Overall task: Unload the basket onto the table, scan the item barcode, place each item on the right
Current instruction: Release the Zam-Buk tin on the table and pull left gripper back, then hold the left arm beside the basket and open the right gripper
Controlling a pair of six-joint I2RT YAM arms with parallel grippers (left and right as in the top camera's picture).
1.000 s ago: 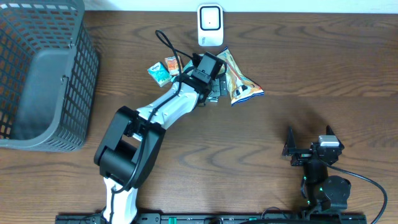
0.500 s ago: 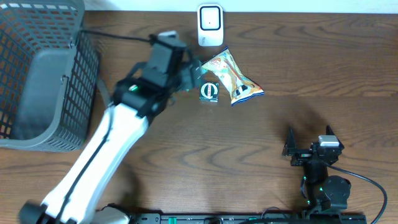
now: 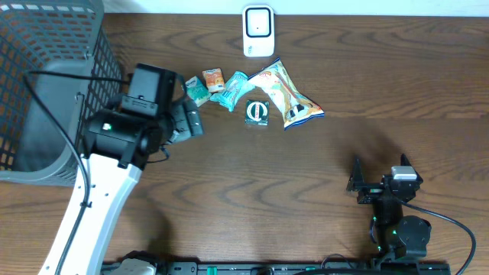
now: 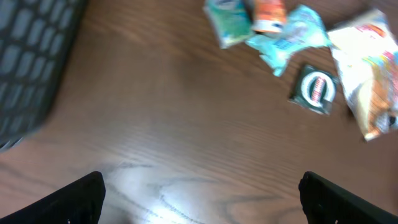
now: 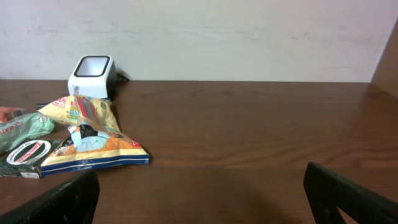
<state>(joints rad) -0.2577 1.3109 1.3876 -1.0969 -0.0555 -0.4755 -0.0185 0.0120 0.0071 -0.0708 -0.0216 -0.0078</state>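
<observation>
Overhead: left gripper wide open, empty, beside grey mesh basket; right gripper wide open, empty, well apart from the items.
Left wrist: small dark square packet with round white logo flat on brown wooden surface; ungrasped.
Right wrist: crinkled orange-and-yellow foil snack bag near white box-shaped barcode scanner; pick, present and scan judged outstanding.

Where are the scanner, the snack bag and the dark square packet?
scanner (image 3: 258,29): overhead view, on its white front face.
snack bag (image 3: 283,92): overhead view, on the middle of the bag.
dark square packet (image 3: 257,113): overhead view, on its round logo.
</observation>
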